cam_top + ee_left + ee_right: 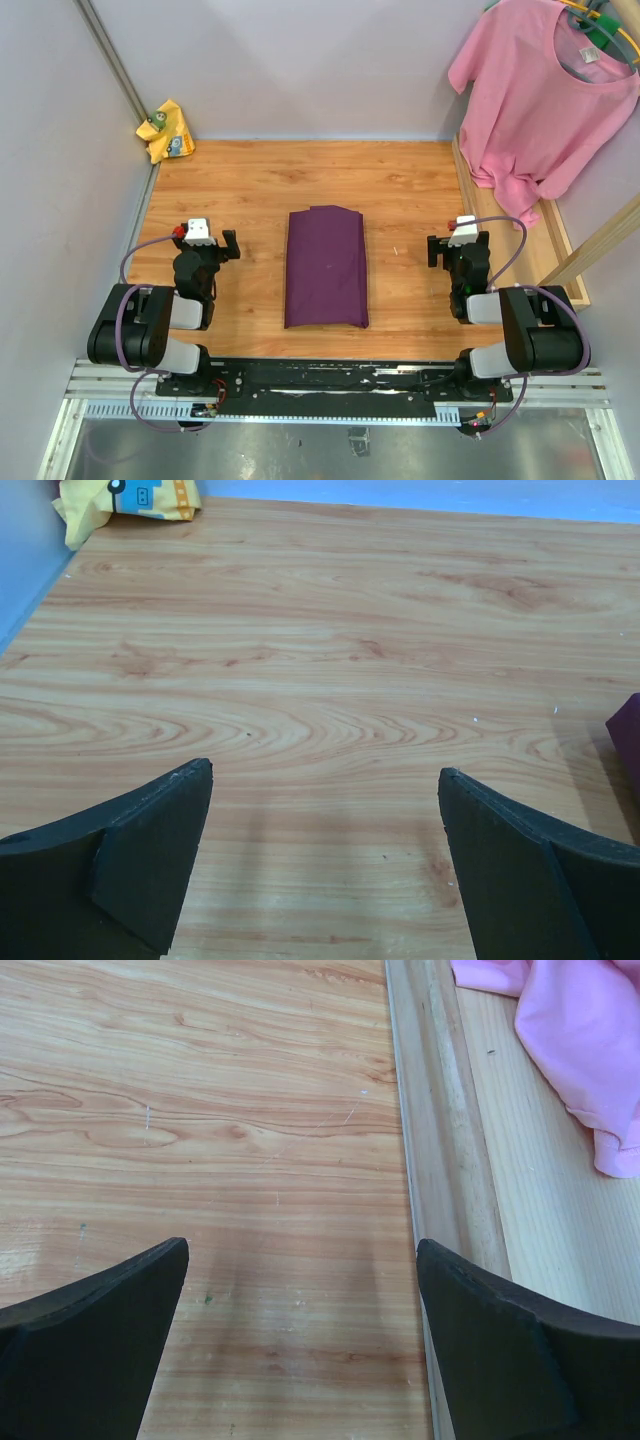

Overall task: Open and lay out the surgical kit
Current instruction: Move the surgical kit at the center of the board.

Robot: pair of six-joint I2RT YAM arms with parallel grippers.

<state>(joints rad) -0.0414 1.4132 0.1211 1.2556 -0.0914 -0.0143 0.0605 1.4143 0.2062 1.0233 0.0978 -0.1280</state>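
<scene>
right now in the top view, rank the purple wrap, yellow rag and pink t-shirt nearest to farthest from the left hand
Measured from the left hand in the top view:
1. purple wrap: just to its right, at the middle of the table.
2. yellow rag: ahead of it, in the far left corner.
3. pink t-shirt: hanging at the far right, across the whole table.

Left fingers (130, 870) and right fingers (90, 1350) spread wide, pointing forward and down.

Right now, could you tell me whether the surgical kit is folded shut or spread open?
Folded shut: the surgical kit lies as one closed purple bundle, with nothing laid out.
</scene>
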